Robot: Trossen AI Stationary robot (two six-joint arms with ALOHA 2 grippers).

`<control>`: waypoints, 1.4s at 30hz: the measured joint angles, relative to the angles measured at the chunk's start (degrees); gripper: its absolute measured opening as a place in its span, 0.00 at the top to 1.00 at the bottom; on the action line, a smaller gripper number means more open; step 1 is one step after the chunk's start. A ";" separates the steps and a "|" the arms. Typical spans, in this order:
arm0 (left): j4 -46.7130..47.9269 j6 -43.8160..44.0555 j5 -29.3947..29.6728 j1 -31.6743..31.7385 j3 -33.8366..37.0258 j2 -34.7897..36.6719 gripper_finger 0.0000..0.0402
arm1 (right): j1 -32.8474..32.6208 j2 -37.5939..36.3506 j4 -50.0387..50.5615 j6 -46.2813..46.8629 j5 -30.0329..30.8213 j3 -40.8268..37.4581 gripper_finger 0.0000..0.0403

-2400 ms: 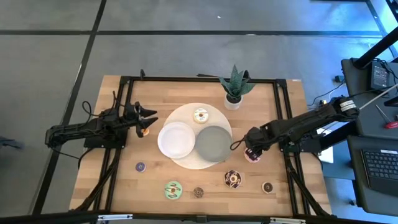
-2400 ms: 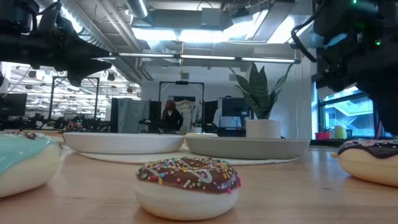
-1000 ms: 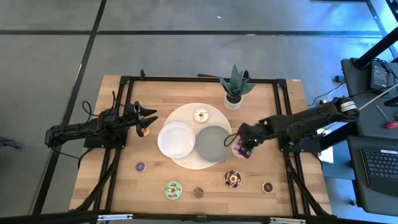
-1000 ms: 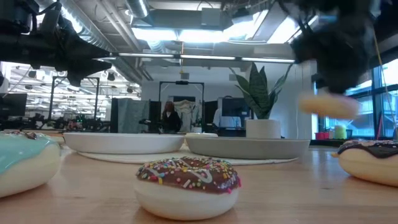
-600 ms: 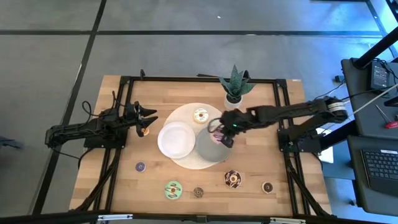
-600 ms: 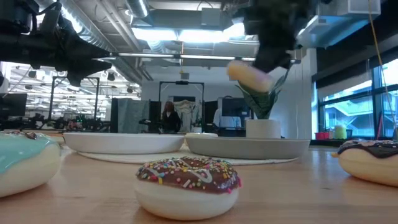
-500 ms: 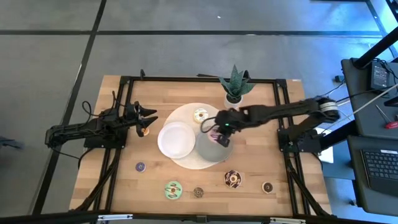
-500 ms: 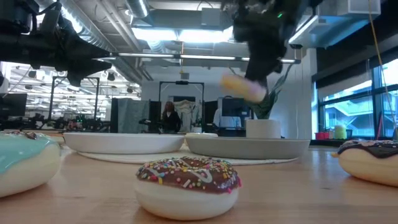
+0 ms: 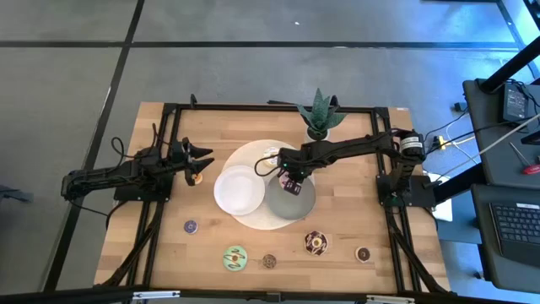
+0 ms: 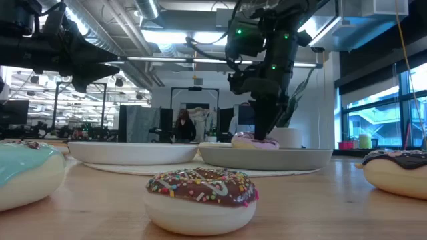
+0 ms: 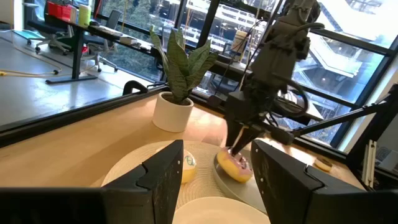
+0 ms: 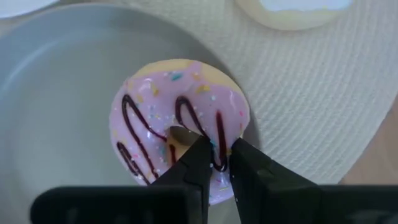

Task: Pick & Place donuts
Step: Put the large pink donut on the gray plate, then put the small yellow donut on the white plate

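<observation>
Right gripper (image 12: 214, 155) pinches the pink-iced toy donut with chocolate drizzle (image 12: 180, 127), resting on the round grey plate (image 12: 56, 112); left gripper (image 9: 199, 165) waits, fingers narrowly apart.

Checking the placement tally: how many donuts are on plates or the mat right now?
2: the pink donut on the grey plate, pinched by the right gripper; the cream donut on the mat.

Wooden table (image 9: 211, 253) with a black frame, bearing: a round cream mat (image 9: 253, 156) at centre, a potted plant (image 9: 318, 118) at the far edge, and along the near edge five loose donuts — purple (image 9: 191, 226), green (image 9: 234, 257), small chocolate (image 9: 269, 262), larger chocolate (image 9: 315, 243), and another small chocolate (image 9: 363, 253).
</observation>
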State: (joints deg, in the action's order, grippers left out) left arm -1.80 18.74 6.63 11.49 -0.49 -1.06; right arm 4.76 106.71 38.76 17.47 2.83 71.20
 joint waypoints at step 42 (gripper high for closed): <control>50.91 22.40 7.52 -0.13 -27.31 -40.14 0.54 | -3.51 -20.75 6.16 1.97 -0.36 -0.04 0.49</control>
State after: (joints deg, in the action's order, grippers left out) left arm 49.10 41.14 14.14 11.35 -27.80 -41.20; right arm 1.24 85.95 44.92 19.45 2.47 71.16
